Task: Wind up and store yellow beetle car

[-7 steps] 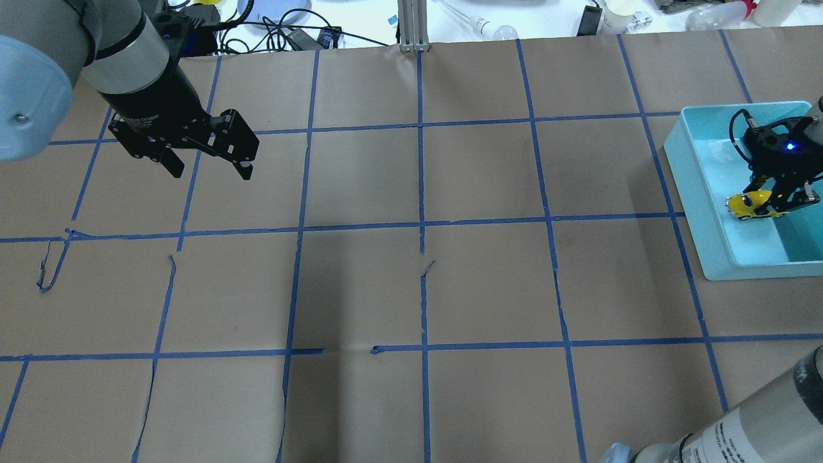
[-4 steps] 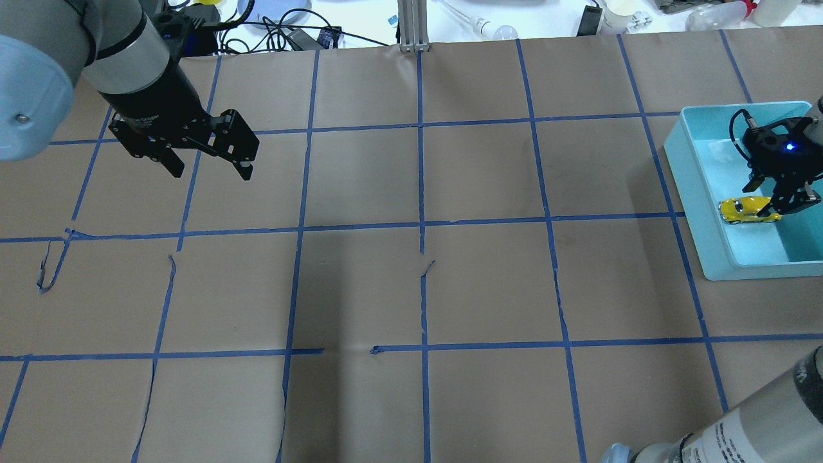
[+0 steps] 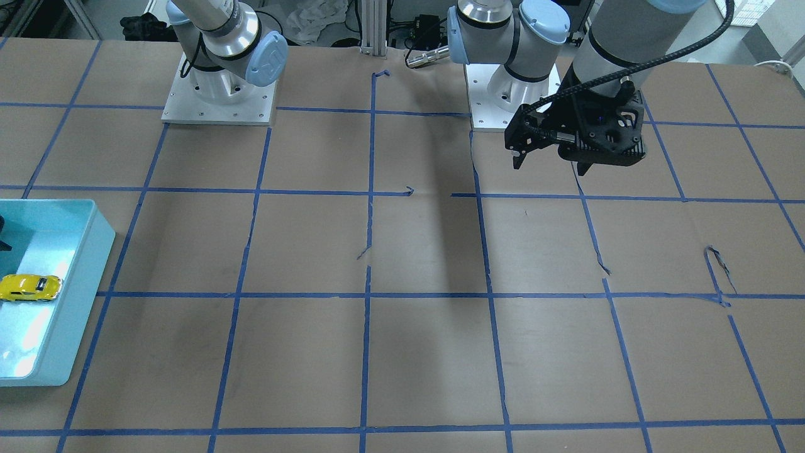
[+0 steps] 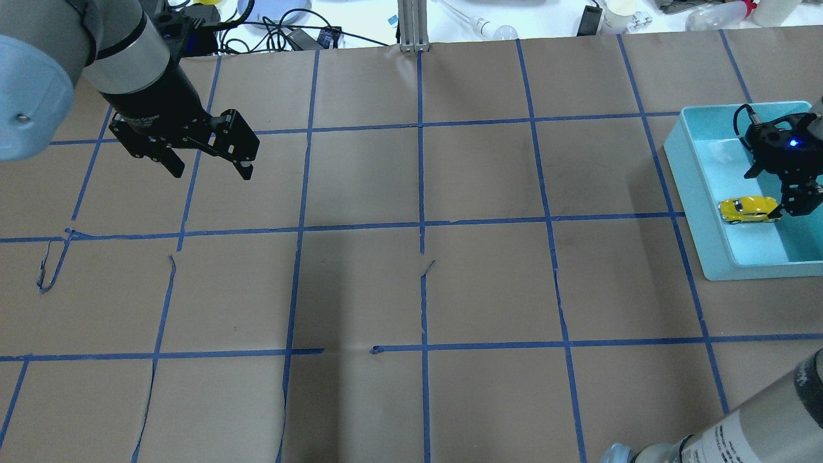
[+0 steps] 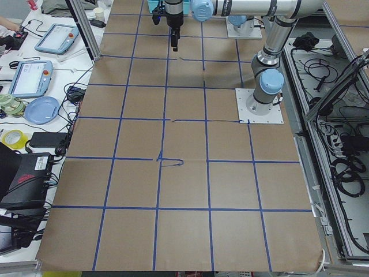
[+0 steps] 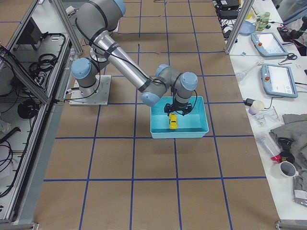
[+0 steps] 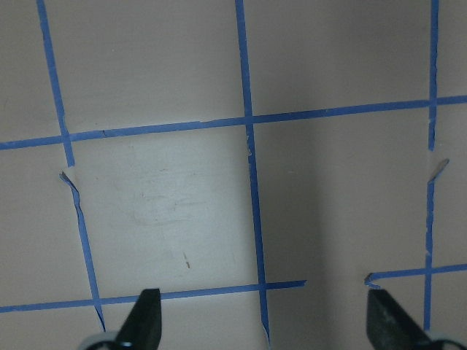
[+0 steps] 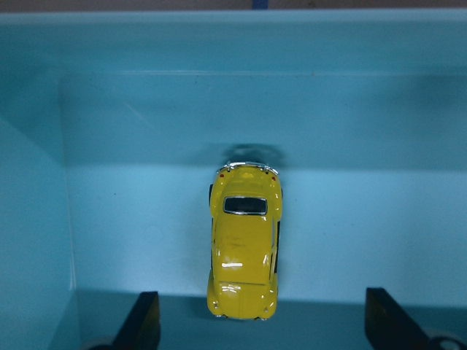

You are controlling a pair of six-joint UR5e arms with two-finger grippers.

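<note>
The yellow beetle car (image 8: pixel 244 244) sits loose on the floor of the teal bin (image 8: pixel 66 219), its long axis crossing the line between the fingers of our right gripper (image 8: pixel 263 321), spread wide directly above it, while our left gripper (image 4: pixel 209 168), also spread and empty, hovers well apart over the table (image 4: pixel 488 289).
</note>
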